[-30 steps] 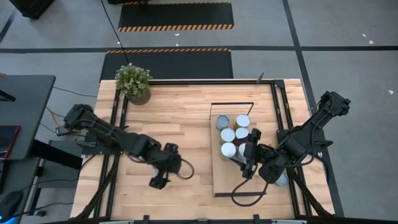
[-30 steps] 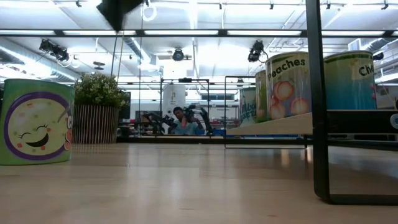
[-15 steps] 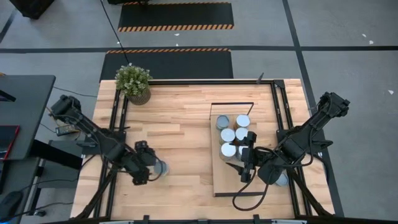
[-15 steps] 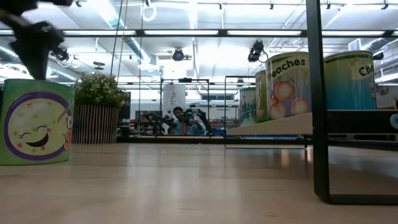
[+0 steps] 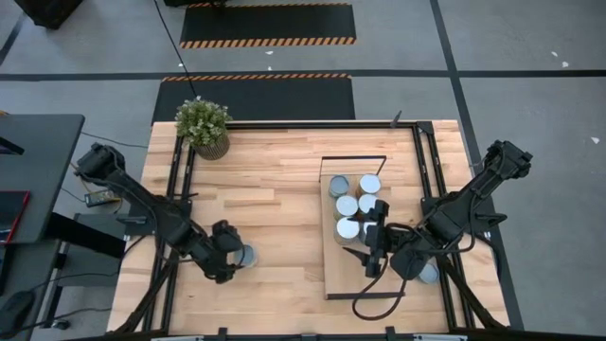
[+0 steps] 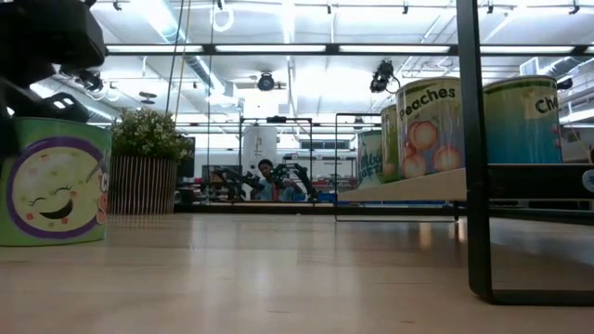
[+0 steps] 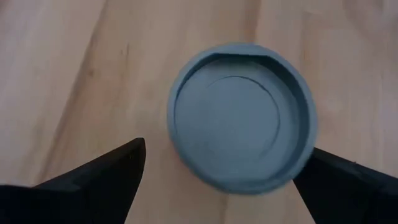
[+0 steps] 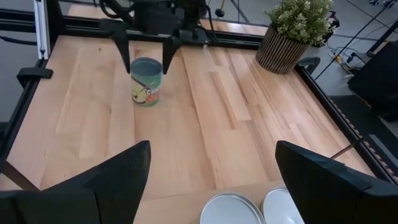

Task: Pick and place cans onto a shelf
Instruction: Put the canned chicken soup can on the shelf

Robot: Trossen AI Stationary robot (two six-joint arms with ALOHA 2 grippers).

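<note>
A lone can (image 5: 245, 256) with a green smiling-face label (image 6: 56, 181) stands upright on its base on the tabletop, at the near left. My left gripper (image 5: 230, 254) hangs over it, pointing down and open. Its fingers (image 7: 106, 177) stand on either side of the grey round top (image 7: 242, 124) without touching. The right wrist view shows the same (image 8: 147, 79). Several cans (image 5: 347, 205) stand on the light-wood shelf (image 5: 355, 284). My right gripper (image 5: 375, 248) is open and empty above the shelf, beside those cans.
A potted plant (image 5: 204, 125) stands at the table's far left corner. One more can (image 5: 431, 274) shows under my right arm, off the shelf's right side. The shelf's black frame post (image 6: 473, 148) rises at the right of the low view. Bare wood lies between the lone can and the shelf.
My left gripper has swung from the table's near middle toward the left edge, then come a little back and down over the lone can. The can has stayed where it was. My right gripper has kept still.
</note>
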